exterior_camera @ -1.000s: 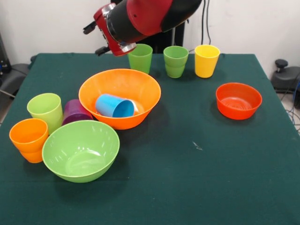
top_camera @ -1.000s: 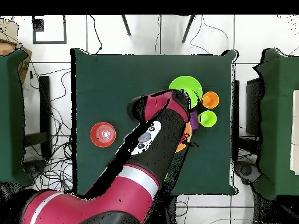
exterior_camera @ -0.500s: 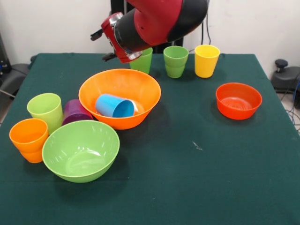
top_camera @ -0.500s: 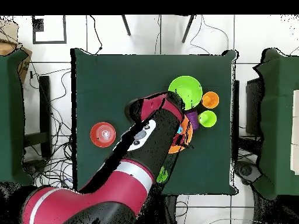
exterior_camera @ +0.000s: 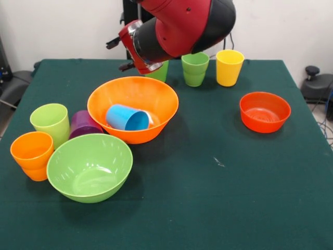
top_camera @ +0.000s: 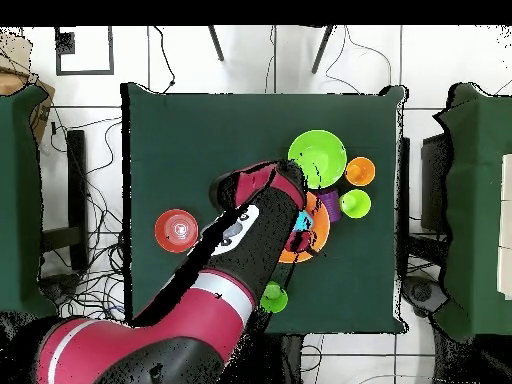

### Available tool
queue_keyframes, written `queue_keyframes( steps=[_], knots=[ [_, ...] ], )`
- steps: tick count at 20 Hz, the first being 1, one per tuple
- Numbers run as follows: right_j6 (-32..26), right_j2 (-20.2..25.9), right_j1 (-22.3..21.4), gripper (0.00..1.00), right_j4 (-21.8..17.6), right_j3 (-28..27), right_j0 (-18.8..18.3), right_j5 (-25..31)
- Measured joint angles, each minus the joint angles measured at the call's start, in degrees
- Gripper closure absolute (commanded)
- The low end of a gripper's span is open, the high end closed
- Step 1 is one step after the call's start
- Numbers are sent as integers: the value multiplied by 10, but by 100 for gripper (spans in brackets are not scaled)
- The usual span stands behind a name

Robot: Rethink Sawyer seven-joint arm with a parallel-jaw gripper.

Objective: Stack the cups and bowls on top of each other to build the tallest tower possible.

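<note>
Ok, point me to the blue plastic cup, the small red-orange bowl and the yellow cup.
Blue plastic cup point(exterior_camera: 127, 117), front view, on its side wall as it lies in the large orange bowl.
Small shallow red-orange bowl point(exterior_camera: 265, 111), front view, on its inner floor.
Yellow plastic cup point(exterior_camera: 229, 69), front view, on its outer wall.

Three bowls point(exterior_camera: 132, 108), seven cups point(exterior_camera: 50, 122), one arm point(exterior_camera: 179, 26)

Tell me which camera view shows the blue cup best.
The front view. There the blue cup lies on its side inside the large orange bowl, its open mouth plainly visible. In the overhead view the arm covers most of the bowl, leaving only a blue sliver.
</note>
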Motion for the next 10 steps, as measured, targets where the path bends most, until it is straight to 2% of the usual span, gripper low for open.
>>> queue_keyframes(
  steps=[10],
  knots=[
    [6,-9,4,0,23,0,17,4]
  ],
)
